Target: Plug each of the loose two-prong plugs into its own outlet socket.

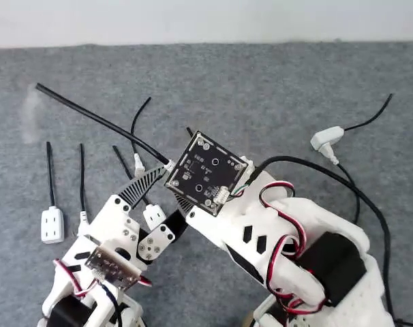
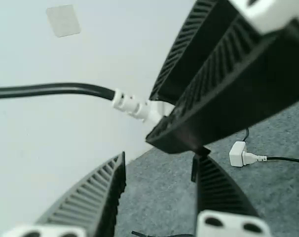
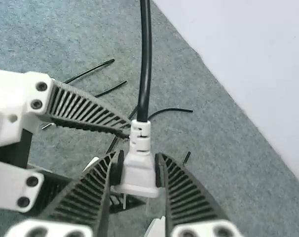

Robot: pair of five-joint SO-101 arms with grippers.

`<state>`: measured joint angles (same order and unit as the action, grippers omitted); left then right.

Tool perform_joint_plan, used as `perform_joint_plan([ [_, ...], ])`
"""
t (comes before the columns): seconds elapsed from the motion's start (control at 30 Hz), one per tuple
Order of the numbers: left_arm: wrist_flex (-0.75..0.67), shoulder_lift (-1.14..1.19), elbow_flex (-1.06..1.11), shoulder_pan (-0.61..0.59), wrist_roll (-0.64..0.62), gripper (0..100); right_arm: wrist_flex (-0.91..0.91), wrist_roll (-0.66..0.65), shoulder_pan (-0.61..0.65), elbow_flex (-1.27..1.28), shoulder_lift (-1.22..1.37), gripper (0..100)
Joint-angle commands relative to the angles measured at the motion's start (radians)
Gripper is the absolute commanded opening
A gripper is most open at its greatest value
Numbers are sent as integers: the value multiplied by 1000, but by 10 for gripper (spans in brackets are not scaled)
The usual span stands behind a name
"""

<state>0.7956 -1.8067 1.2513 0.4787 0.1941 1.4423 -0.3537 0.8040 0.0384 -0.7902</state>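
Near edge of the grey mat (image 1: 274,88): both arm bases. The right gripper (image 3: 138,159) is clamped on a white two-prong plug (image 3: 138,170), one finger on each flat side. The plug is tilted well over and held above the mat, with its prongs poking out below. Its black cable (image 1: 97,117) runs from the plug's collar toward the mat's far left corner. The left gripper (image 2: 160,163) is part open and holds nothing. One ribbed finger (image 3: 90,114) ends just beside the plug's collar; contact can't be told. The black camera board (image 1: 206,170) sits on the right wrist, print too small to read. On the mat, a white connector (image 1: 154,216) lies under the left gripper. An outlet socket (image 1: 52,226) sits toward the left edge, its short cord (image 1: 50,170) pointing at the far edge. A second connector (image 1: 84,219) just beside it is partly hidden by the left arm. A small white connector (image 1: 138,163) lies farther in, its cord curving away. A white plug (image 1: 327,139) lies well apart toward the right edge, with a wide stretch of mat between it and the held plug. A broad band of mat runs along the far edge, then the white wall (image 1: 206,20) with a pale square patch (image 2: 63,20).
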Motion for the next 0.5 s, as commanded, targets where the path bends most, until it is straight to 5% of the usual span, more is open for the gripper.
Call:
perform_joint_plan([
  [0.0,-29,-17,-10,-2,-15,225,-4,-15,10,-49,-12,8],
  [0.47,180,-17,-209,120,-57,224,5,-35,10,-49,-16,8],
])
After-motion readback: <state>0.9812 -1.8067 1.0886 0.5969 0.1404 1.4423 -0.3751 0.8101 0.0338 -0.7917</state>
